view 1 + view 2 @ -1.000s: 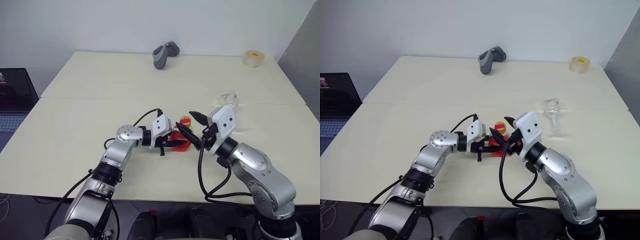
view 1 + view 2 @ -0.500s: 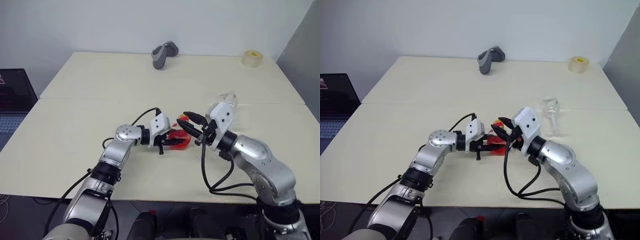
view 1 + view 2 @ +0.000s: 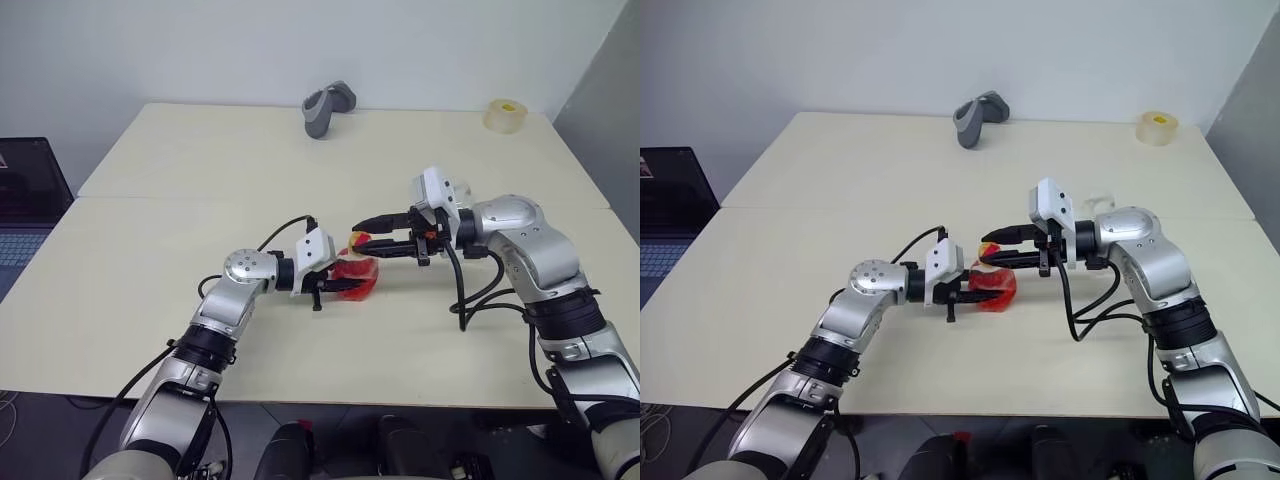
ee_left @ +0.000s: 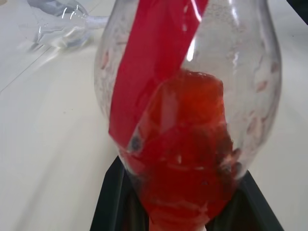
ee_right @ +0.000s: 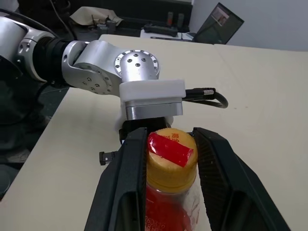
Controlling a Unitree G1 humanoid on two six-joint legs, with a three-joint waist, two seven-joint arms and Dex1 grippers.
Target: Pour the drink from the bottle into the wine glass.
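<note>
The bottle (image 3: 353, 277) stands tilted over the middle of the table, and the red drink (image 4: 187, 159) sits in its bulbous lower body. My left gripper (image 3: 343, 285) reaches in from the left and is shut on that lower body. From the right, my right gripper (image 3: 372, 240) lies level, with one black finger pressed to each side of the yellow-red cap (image 5: 171, 161). The wine glass (image 3: 1102, 205) lies on its side behind my right wrist, mostly hidden by it. The left wrist view shows it beyond the bottle (image 4: 60, 19).
A grey handheld object (image 3: 328, 105) lies at the table's far edge. A roll of clear tape (image 3: 505, 115) sits at the far right corner. An open laptop (image 3: 25, 195) stands off the table's left side. A seam (image 3: 200, 198) crosses the tabletop.
My right gripper has turned level and narrowed its fingers around the cap. The left gripper and the bottle have stayed put.
</note>
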